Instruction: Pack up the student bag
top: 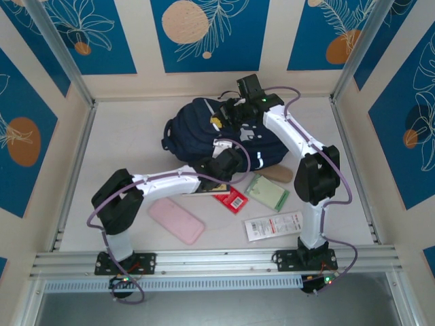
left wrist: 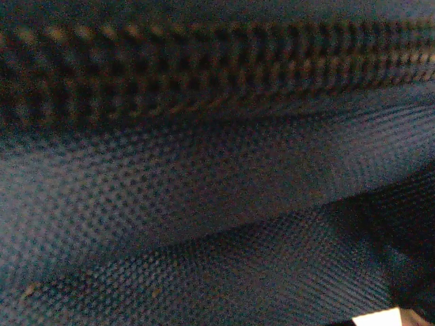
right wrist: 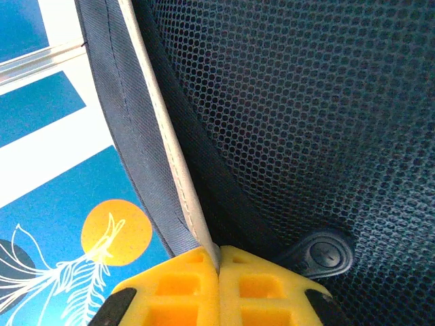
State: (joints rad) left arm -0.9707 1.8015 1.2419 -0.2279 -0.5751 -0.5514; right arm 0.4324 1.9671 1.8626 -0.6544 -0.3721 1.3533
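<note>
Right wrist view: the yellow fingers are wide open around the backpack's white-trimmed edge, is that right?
No, they are not open. The right wrist view shows the right gripper pinched shut on the white-trimmed edge of the backpack.

No text is reading legibly. White packet (top: 273, 225) lying on the desk (top: 122, 136) is carrying red and dark print, too small to make out. Red packet (top: 231, 200) is showing a white patch, possibly a barcode label; no characters are resolving. Green packet (top: 267, 192) is showing faint markings, unreadable.
</note>
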